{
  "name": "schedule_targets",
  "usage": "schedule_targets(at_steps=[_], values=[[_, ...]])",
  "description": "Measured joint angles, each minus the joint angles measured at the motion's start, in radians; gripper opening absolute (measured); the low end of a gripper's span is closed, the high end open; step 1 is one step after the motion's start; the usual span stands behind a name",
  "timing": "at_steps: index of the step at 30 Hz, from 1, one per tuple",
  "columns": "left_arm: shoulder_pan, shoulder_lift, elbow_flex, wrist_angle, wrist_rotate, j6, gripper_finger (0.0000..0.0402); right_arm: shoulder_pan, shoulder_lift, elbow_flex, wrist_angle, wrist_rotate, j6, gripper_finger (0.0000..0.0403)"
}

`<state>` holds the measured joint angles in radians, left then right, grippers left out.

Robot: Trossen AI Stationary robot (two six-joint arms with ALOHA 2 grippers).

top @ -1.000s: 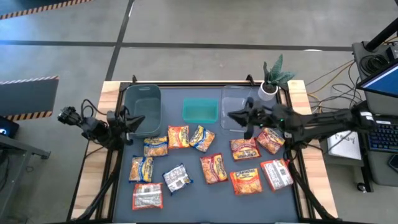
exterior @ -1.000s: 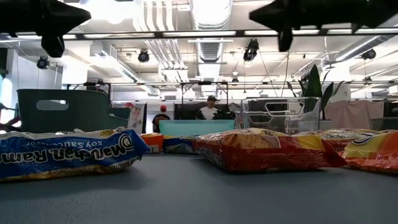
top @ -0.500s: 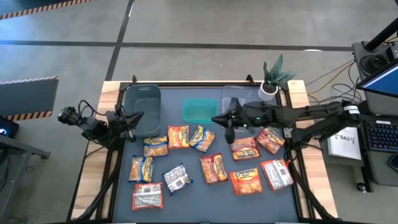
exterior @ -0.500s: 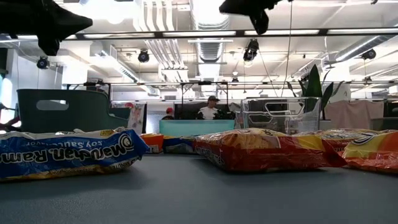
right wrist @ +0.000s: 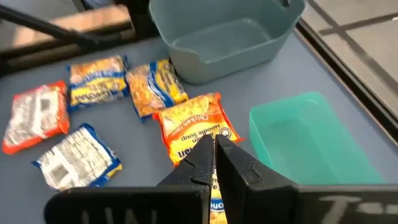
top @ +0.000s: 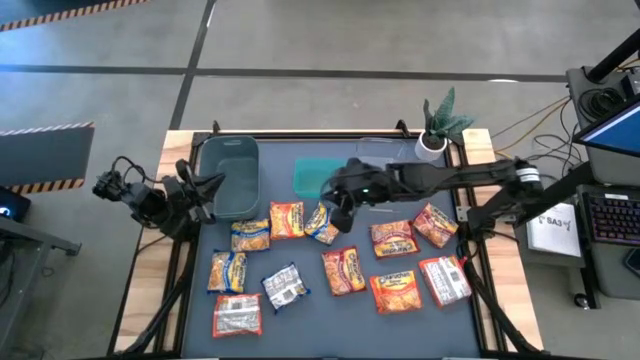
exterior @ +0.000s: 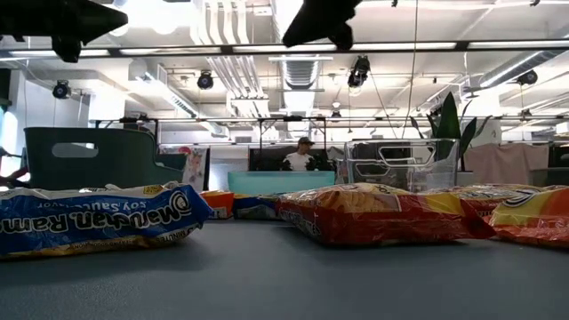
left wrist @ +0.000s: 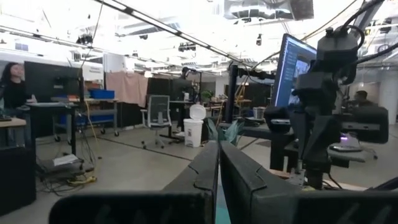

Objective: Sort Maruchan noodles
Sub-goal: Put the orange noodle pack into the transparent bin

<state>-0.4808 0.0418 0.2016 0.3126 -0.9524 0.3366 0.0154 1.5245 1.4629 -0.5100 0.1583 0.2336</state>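
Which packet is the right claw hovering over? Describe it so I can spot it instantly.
Start at the teal bin in the middle of the back row. Just in front of it lies a yellow-and-blue noodle packet, under the shut right claw. Its left neighbour is orange.

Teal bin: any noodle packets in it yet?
No, the teal bin shows only its bare floor in the right wrist view.

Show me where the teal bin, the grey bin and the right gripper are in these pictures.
teal bin (top: 316,178): high view, on its bare floor.
grey bin (top: 232,178): high view, on its inner floor.
right gripper (top: 338,218): high view, at the shut fingertips, above a yellow-and-blue packet.
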Motion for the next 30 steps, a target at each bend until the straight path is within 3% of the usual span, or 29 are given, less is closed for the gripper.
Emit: schedule_targets(at_steps=[11,30], values=[[0.000,0.003,0.000,-0.099,0.080,-0.198,0.0000,0.000,0.226,0.272,-0.118,-0.003,-0.163,0.0009],[0.000,0.001,0.020,-0.162,0.080,-0.243,0.0000,0.000,0.558,0.575,-0.208,-0.009,-0.255,0.0009]])
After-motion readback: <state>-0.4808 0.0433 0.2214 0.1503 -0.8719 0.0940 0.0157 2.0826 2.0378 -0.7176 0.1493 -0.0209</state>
